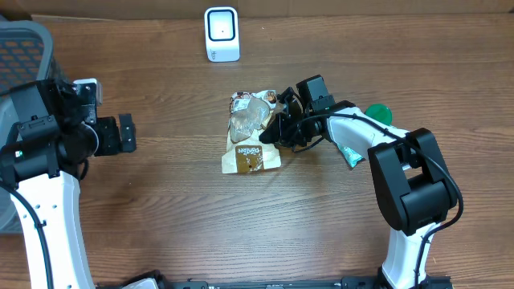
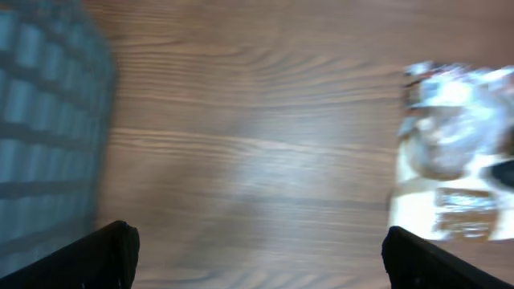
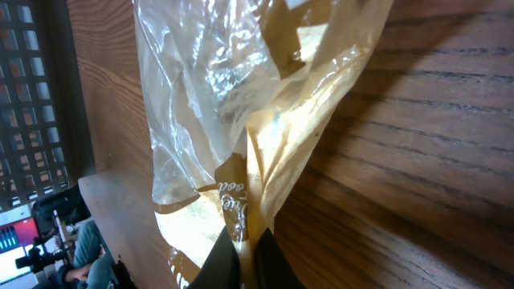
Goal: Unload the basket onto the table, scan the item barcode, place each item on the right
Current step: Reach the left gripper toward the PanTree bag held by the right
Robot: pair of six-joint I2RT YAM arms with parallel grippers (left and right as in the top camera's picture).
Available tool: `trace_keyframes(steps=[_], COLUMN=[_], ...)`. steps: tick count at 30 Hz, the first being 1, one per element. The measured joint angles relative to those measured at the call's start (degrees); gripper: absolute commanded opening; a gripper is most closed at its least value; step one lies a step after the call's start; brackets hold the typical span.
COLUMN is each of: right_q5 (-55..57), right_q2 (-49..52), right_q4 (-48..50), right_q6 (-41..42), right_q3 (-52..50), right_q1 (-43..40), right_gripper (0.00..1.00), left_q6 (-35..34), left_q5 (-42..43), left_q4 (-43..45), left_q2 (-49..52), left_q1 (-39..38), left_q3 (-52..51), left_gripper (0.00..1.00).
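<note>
The item is a crinkled clear-and-tan plastic snack bag [image 1: 250, 136] lying on the wooden table near the middle. My right gripper [image 1: 275, 128] reaches in from the right and is shut on the bag's edge; in the right wrist view the film of the bag [image 3: 241, 104] is pinched between the two dark fingers [image 3: 221, 261] of the gripper [image 3: 245, 258]. A white barcode scanner [image 1: 222, 34] stands at the back edge. My left gripper [image 1: 125, 134] hovers open at the left, well away from the bag [image 2: 454, 152], with nothing between its fingers [image 2: 112, 257].
A grey mesh basket [image 1: 24, 48] sits at the far left, blurred in the left wrist view too [image 2: 48, 120]. Under the right arm lie a green round object [image 1: 379, 113] and a teal packet [image 1: 350, 153].
</note>
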Motion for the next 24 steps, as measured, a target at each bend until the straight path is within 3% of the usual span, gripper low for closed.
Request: trace_keyframes(steps=[2,8,14,15,19,24], right_q5=[0.0,-1.2,-1.77,-1.79,-2.19,-2.21], right_q2=[0.0,0.0,0.0,0.0,0.0,0.02], right_q4=[-0.11,-0.83,-0.76,-0.72,-0.59,0.04], right_q6=[0.0,-0.66,-0.92,-0.92,-0.85,-0.13], right_q3=[0.0,-0.02,0.0,0.0,0.0,0.0], right_q1=[-0.04,-1.2,-1.88,-1.88,-1.88,-1.86], right_gripper=[0.04,0.04,0.04,0.04,0.04,0.04], left_q6=[-2.47,-6.34,-7.43,-8.04,-10.4,-12.2], left_q5=[4.68,19.17,24.55,25.05,26.36,29.55], left_q4=[1.18,4.02,6.45,7.15,11.17,14.69], left_q2=[0.0,1.16,7.69,9.44,17.07,23.65], left_q1=[0.0,-2.14,-11.19,-12.85,-17.92,-19.23], left_q3=[0.0,0.0,0.0,0.0,-0.02,-0.02], left_gripper=[0.97,0.44,0.08,0.04,0.04,0.04])
